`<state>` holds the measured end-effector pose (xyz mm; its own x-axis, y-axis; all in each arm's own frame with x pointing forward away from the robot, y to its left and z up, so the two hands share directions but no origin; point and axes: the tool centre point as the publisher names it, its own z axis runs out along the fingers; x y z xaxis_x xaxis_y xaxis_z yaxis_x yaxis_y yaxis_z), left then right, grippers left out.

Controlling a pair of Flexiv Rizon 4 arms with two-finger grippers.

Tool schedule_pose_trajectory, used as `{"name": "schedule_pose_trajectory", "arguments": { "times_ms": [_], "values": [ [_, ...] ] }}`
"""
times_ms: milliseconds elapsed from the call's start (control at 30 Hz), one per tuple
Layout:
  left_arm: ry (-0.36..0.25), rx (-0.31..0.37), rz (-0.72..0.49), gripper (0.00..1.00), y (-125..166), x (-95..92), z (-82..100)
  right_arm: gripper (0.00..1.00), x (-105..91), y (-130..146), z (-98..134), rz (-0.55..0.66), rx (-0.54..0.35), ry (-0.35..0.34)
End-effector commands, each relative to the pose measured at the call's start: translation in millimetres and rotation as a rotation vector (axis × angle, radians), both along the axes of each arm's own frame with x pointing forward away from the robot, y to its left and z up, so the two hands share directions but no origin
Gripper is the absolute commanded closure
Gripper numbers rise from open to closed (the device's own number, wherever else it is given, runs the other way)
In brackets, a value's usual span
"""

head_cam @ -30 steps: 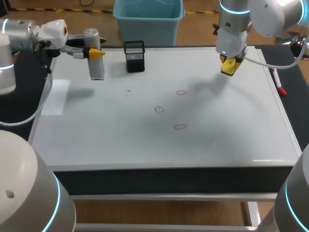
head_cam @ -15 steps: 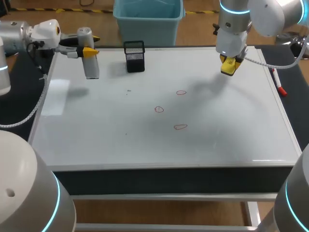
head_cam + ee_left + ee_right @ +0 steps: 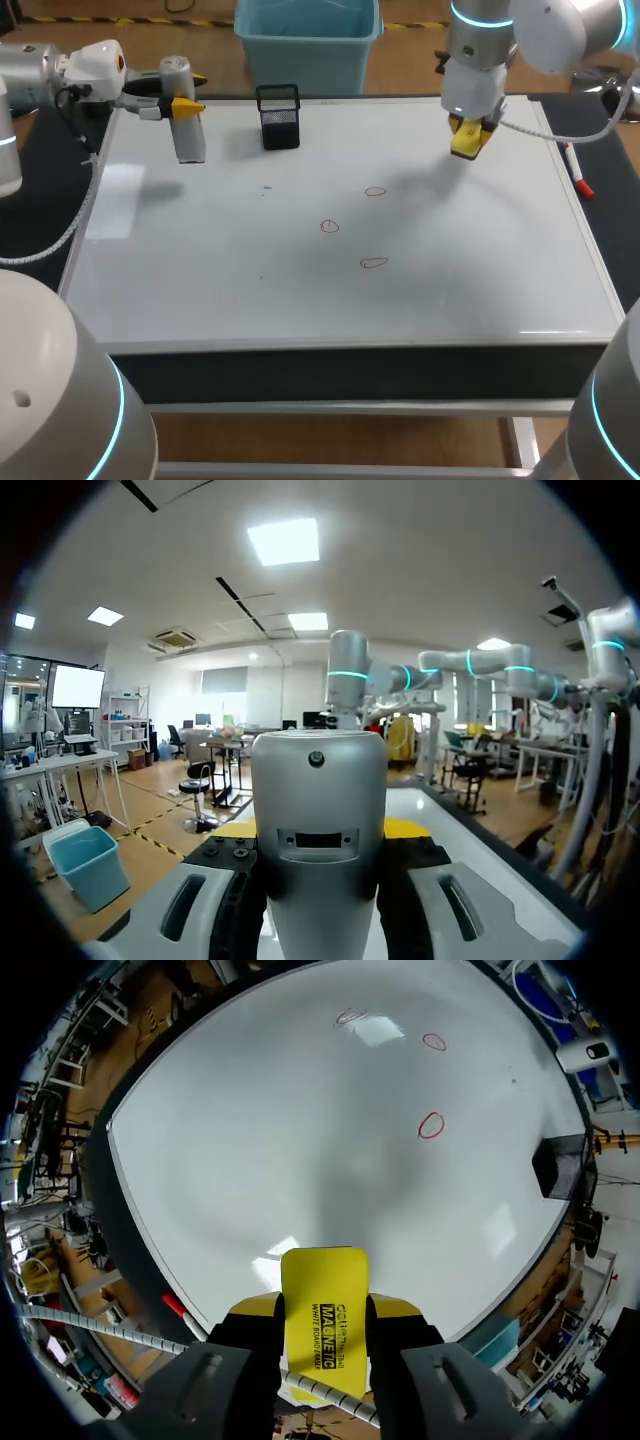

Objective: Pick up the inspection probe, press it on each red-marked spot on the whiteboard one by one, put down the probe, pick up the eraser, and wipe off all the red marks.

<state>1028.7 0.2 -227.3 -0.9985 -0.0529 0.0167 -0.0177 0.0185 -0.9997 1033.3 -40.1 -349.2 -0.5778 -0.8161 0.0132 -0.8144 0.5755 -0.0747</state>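
holding anything, those two arms?
— yes. the left end effector [image 3: 192, 92] is clamped on the grey inspection probe [image 3: 190, 140], which hangs over the far left corner of the whiteboard [image 3: 250, 280]. the right end effector [image 3: 468, 128] grips the yellow eraser [image 3: 322, 1300] above the board's far right side.
and the risks?
— three red rings sit mid-board, well apart from both tools: far mark [image 3: 375, 191], middle mark [image 3: 329, 227], near mark [image 3: 373, 263]. if the eraser wipes first, the probe loses its targets. both arms heading for the middle could collide. the probe could also clip the black mesh holder [image 3: 279, 118] near it.
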Motion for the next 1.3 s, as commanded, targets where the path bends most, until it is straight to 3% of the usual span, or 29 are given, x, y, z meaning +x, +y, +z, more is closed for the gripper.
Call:
{"name": "schedule_pose_trajectory", "arguments": {
  "times_ms": [33,133,533,867,1067,1300],
  "values": [
    [0.0,0.002,0.001,1.0,-0.3,-0.5,1.9,1.0,-6.1,20.7,0.3,0.029,-0.019,0.035],
    [0.0,0.002,0.001,1.0,-0.3,-0.5,1.9,1.0,-19.5,41.3,-1.4,0.069,-0.009,0.068],
    [0.0,0.002,0.001,1.0,-0.3,-0.5,1.9,1.0,-66.1,133.3,0.7,0.217,0.063,0.031],
    [0.0,0.002,0.001,1.0,-0.3,-0.5,1.9,1.0,-99.9,210.7,0.3,0.305,0.105,0.146],
    [0.0,0.002,0.001,1.0,-0.3,-0.5,1.9,1.0,-117.7,240.6,-13.2,0.346,0.086,0.194],
    [0.0,0.002,0.001,1.0,-0.3,-0.5,1.9,1.0,-128.7,255.6,-33.9,0.384,0.093,0.24]
  ]
}}
